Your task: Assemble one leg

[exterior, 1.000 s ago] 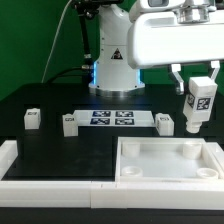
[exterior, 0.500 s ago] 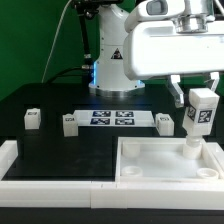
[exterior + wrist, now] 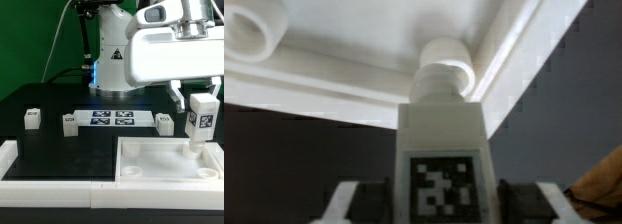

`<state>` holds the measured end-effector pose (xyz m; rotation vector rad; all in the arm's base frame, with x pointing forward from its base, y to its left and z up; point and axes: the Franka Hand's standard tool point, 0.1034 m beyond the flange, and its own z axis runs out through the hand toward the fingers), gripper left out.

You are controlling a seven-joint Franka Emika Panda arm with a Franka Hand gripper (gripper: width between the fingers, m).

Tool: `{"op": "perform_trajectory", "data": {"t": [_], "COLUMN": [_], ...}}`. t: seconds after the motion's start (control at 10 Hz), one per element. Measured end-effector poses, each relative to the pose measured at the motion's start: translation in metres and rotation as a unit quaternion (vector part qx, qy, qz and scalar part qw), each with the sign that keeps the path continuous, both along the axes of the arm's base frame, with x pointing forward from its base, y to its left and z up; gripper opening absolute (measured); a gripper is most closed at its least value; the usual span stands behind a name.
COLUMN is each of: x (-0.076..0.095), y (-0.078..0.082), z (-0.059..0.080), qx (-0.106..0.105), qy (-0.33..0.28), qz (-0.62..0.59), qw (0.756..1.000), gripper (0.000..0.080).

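My gripper [image 3: 203, 98] is shut on a leg [image 3: 203, 118], a chunky white block with a black-and-white tag facing the camera. I hold it upright over the far right corner of the large white tray-like part [image 3: 150, 165], its lower end at the round corner hole [image 3: 193, 149]. In the wrist view the leg [image 3: 445, 150] runs between my fingers toward that round hole's collar [image 3: 445, 62]. Three more legs stand on the table: one [image 3: 32, 118], one [image 3: 69, 123] and one [image 3: 164, 122].
The marker board [image 3: 111, 119] lies between two of the loose legs. A white raised border [image 3: 12, 160] runs along the table's front and left edges. The robot's base [image 3: 112, 60] stands behind the board.
The gripper has carried the leg down in the exterior view, toward the tray's far right corner hole.
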<state>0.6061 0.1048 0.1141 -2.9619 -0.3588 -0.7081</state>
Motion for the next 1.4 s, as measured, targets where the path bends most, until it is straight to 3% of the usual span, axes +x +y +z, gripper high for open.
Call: {"op": "perform_trajectory", "data": {"t": [0.2,0.5,1.4], "x": [0.013,0.019,0.012], "y": [0.005,0.005,0.01], "z": [-0.009,-0.018,-0.032], "qx": [0.004,0.006,0.005], "qy": [-0.002,-0.023,-0.012], "qz": [0.0,-0.004,0.0], "qw": [1.0,1.0,1.0], "gripper": [0.0288,0.0288,0.0288]}}
